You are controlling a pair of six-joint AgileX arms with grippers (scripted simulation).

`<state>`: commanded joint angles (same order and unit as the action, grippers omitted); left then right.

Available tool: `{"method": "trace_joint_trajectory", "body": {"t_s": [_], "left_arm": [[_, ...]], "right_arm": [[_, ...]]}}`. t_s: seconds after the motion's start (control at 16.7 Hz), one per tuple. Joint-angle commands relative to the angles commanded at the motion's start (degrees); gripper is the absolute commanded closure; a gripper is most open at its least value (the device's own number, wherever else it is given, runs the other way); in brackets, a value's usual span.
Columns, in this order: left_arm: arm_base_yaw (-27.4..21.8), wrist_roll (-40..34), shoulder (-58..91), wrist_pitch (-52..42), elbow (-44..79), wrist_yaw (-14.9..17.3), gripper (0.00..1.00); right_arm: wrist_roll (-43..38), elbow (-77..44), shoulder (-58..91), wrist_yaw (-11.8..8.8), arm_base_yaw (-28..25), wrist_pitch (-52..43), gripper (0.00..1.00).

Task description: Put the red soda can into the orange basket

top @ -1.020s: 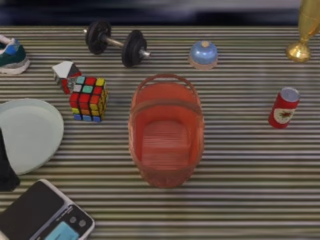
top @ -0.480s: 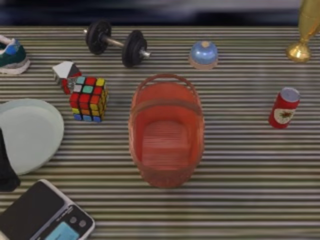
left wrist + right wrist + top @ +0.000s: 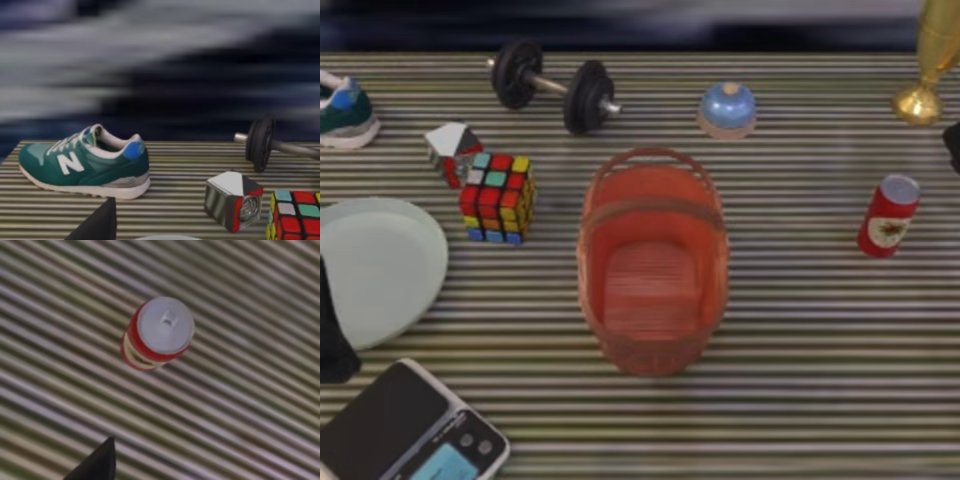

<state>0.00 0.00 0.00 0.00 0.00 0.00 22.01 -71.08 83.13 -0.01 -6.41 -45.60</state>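
Note:
The red soda can (image 3: 888,216) stands upright on the striped table at the right, well apart from the orange basket (image 3: 653,262) in the middle. In the right wrist view the can (image 3: 157,332) shows its silver top from above. My right gripper (image 3: 953,143) just enters at the right edge, behind the can and above it. One dark fingertip (image 3: 101,461) of it shows, off to one side, with nothing held. The basket has nothing inside. My left gripper (image 3: 330,335) is parked at the left edge, open, with one fingertip (image 3: 100,222) in view.
A puzzle cube (image 3: 497,196), a small house-shaped block (image 3: 451,149) and a pale plate (image 3: 375,265) lie left of the basket. Behind are a dumbbell (image 3: 553,87), a blue bell (image 3: 727,108), a green shoe (image 3: 345,110) and a gold trophy (image 3: 930,60). A scale (image 3: 410,425) sits front left.
A dark part of my right arm has come into the top view at the right edge, behind the can. Can, basket and left arm have not moved.

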Motion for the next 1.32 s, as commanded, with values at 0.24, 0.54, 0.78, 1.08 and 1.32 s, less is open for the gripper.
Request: {"method": "trace_joint_trajectory", "body": {"t_s": [0.24,0.54,0.78,1.08,1.32], "left_arm": [[0.0,0.0,0.0,0.0,0.0,0.0,0.0],[0.0,0.0,0.0,0.0,0.0,0.0,0.0],[0.0,0.0,0.0,0.0,0.0,0.0,0.0],[0.0,0.0,0.0,0.0,0.0,0.0,0.0],[0.0,0.0,0.0,0.0,0.0,0.0,0.0]], "right_arm": [[5.55,-19.06,23.06,0.09,-1.5,-11.64,0.0],[10.19,-34.72,42.12,0.2,-2.72,-21.58,0.0],[11.36,-38.45,46.6,0.23,-3.02,-24.16,0.0],[11.34,-38.11,46.57,0.24,-2.74,-23.82,0.0],[11.35,-34.23,47.86,0.25,-2.99,-18.64,0.0]]}}
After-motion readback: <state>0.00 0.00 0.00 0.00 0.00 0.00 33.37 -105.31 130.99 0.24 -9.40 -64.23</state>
